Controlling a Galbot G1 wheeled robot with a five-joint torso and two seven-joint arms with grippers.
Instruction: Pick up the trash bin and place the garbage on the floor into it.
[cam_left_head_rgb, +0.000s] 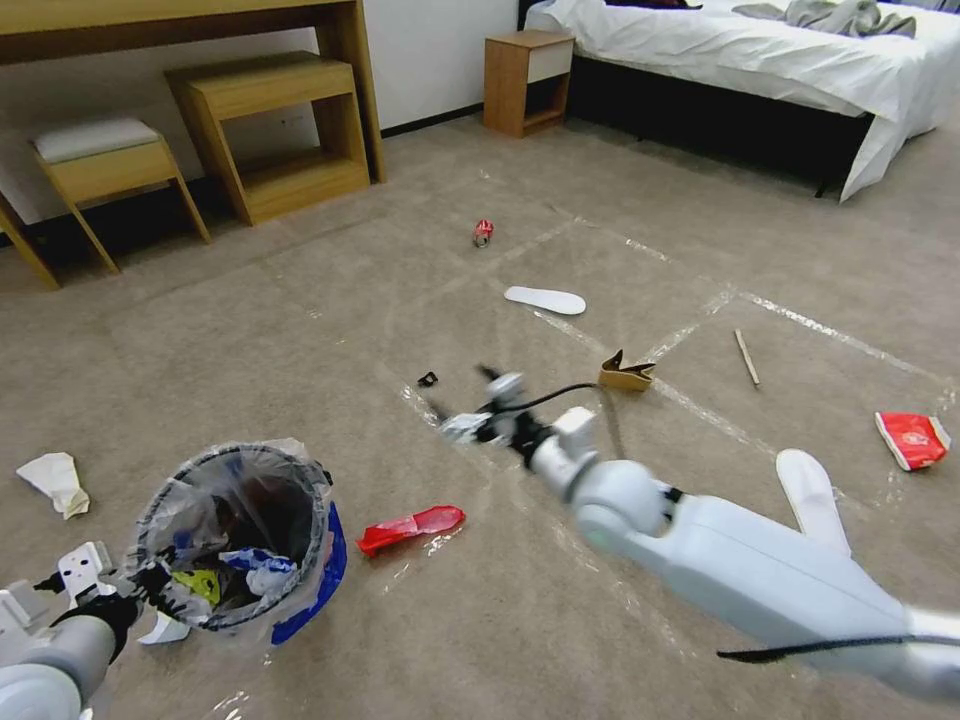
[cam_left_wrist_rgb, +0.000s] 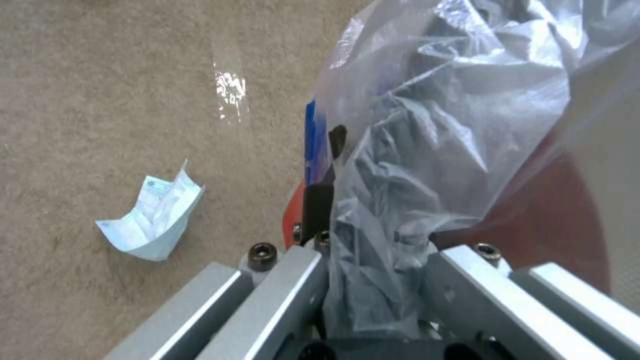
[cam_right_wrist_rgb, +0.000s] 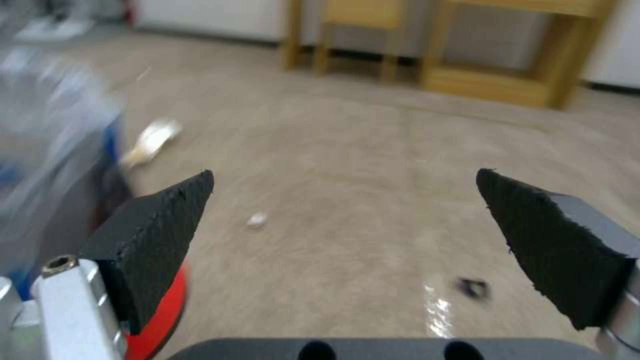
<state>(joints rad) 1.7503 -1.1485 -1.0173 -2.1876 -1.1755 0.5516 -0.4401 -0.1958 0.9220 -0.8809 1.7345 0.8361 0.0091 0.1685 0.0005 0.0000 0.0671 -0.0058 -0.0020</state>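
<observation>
Carpeted floor (cam_left_head_rgb: 300, 330), litter scattered. Left claw (cam_left_wrist_rgb: 373, 280) clenched on trash bin (cam_left_head_rgb: 235, 535) liner; right claw (cam_right_wrist_rgb: 347, 240) spread wide near small dark scrap. Risk: thin liner slipping, bin tipping.

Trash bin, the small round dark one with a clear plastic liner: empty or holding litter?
Holding litter: trash bin shows yellow and white scraps inside.

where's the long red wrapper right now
In the head view the red wrapper lies flat on the floor, just right of the trash bin and in front of the outstretched right gripper.
</observation>
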